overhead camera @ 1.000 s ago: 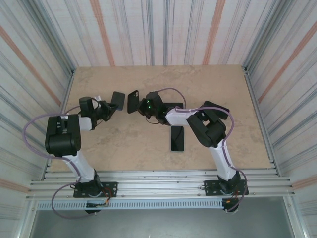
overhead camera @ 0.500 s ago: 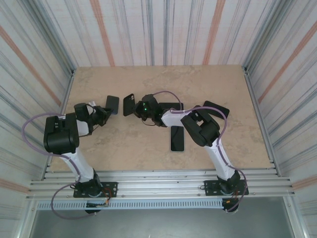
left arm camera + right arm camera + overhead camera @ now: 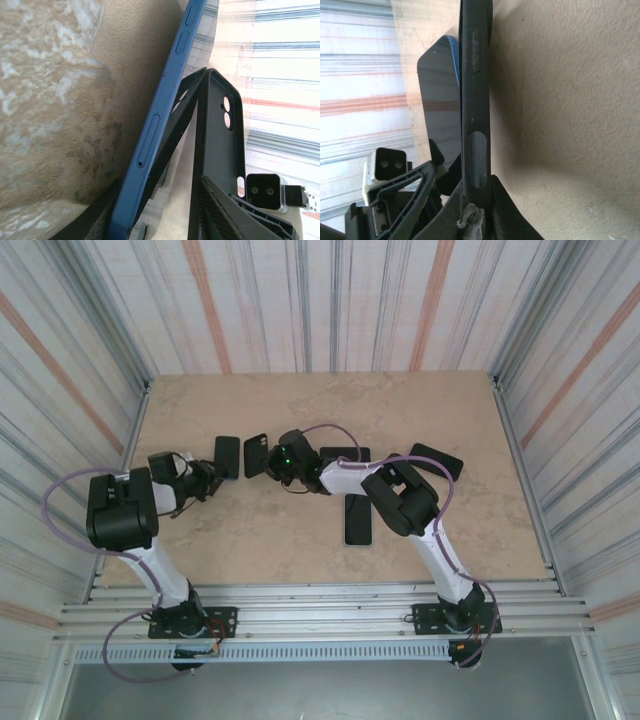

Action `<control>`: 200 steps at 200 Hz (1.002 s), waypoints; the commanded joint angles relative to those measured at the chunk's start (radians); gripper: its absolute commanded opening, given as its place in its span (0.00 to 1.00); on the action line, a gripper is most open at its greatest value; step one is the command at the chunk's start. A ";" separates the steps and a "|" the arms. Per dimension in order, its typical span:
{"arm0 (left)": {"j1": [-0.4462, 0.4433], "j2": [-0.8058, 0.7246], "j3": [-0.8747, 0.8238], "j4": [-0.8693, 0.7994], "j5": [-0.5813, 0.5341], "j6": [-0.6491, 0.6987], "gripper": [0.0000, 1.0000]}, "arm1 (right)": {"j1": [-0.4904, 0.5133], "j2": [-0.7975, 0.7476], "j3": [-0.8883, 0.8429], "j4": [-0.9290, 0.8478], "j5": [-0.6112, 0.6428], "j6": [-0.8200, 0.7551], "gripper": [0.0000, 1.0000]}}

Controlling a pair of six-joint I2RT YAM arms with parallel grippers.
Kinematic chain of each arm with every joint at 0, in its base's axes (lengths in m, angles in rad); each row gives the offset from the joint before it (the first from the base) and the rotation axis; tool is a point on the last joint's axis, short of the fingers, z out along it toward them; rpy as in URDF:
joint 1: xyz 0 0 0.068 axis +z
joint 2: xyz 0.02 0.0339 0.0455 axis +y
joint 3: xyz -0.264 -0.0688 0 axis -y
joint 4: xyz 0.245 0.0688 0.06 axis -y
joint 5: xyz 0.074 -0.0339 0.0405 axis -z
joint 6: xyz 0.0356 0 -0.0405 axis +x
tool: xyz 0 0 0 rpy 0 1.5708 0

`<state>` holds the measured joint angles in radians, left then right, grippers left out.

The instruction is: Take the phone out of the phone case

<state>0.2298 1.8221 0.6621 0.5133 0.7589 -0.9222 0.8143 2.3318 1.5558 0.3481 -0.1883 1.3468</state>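
Lab test booth: striped walls [image 3: 330,300], marble-look table [image 3: 300,540]

Striped walls [image 3: 300,300] (orange, grey) around beige tabletop [image 3: 300,530].

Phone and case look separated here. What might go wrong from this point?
1. The blue phone sits at the tip of the left gripper, and the grip on it is unclear; it may slip onto the table.
2. The case is held edge-on in the right gripper, close beside the phone; moving either could knock the other.
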 commanded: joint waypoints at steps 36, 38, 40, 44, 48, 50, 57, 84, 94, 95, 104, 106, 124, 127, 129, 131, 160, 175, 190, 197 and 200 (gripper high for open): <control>0.038 -0.009 0.027 -0.210 -0.034 0.116 0.52 | 0.009 0.045 0.084 -0.159 0.007 -0.117 0.19; 0.039 -0.009 0.030 -0.218 -0.035 0.119 0.52 | 0.009 0.046 0.087 -0.162 0.008 -0.119 0.19; 0.039 -0.010 0.031 -0.225 -0.036 0.122 0.53 | 0.009 0.048 0.089 -0.163 0.009 -0.120 0.20; 0.039 -0.013 0.037 -0.240 -0.041 0.130 0.53 | 0.011 0.050 0.094 -0.169 0.009 -0.124 0.20; 0.039 -0.015 0.040 -0.252 -0.046 0.137 0.54 | 0.011 0.053 0.102 -0.180 0.009 -0.131 0.21; 0.040 -0.017 0.041 -0.258 -0.047 0.141 0.54 | 0.012 0.053 0.106 -0.187 0.009 -0.136 0.21; 0.041 -0.024 0.042 -0.273 -0.058 0.150 0.55 | 0.015 0.058 0.123 -0.207 0.010 -0.155 0.23; 0.040 -0.047 0.043 -0.313 -0.085 0.165 0.59 | 0.023 0.071 0.174 -0.270 0.007 -0.229 0.28; 0.040 -0.047 0.045 -0.327 -0.086 0.167 0.59 | 0.025 0.076 0.193 -0.300 0.012 -0.258 0.30; 0.040 -0.047 0.045 -0.329 -0.086 0.168 0.60 | 0.025 0.076 0.194 -0.302 0.013 -0.261 0.30; 0.040 -0.049 0.049 -0.350 -0.090 0.180 0.60 | 0.025 0.082 0.215 -0.331 0.013 -0.286 0.34; 0.040 -0.049 0.050 -0.355 -0.091 0.182 0.60 | 0.025 0.083 0.220 -0.340 0.015 -0.291 0.35; 0.040 -0.060 0.051 -0.392 -0.117 0.203 0.61 | 0.026 0.093 0.252 -0.368 0.018 -0.312 0.40; 0.040 -0.062 0.053 -0.399 -0.122 0.207 0.61 | 0.027 0.095 0.257 -0.375 0.015 -0.316 0.41; 0.040 -0.063 0.054 -0.404 -0.125 0.210 0.61 | 0.027 0.096 0.262 -0.380 0.014 -0.318 0.41; 0.041 -0.064 0.055 -0.410 -0.128 0.213 0.61 | 0.027 0.097 0.267 -0.385 0.014 -0.323 0.42; 0.040 -0.085 0.080 -0.476 -0.172 0.242 0.64 | 0.029 0.096 0.309 -0.463 0.034 -0.387 0.46; 0.040 -0.091 0.101 -0.520 -0.192 0.264 0.65 | 0.032 0.095 0.348 -0.510 0.048 -0.428 0.49; 0.040 -0.105 0.113 -0.546 -0.204 0.275 0.65 | 0.040 0.099 0.400 -0.580 0.070 -0.491 0.53; 0.040 -0.112 0.114 -0.553 -0.213 0.279 0.65 | 0.042 0.103 0.418 -0.607 0.079 -0.513 0.56; 0.040 -0.114 0.116 -0.554 -0.216 0.280 0.65 | 0.042 0.104 0.425 -0.618 0.084 -0.520 0.58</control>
<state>0.2562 1.7283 0.7765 0.1146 0.6571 -0.6987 0.8402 2.4279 1.8946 -0.1360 -0.1547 0.9524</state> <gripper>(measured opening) 0.650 0.541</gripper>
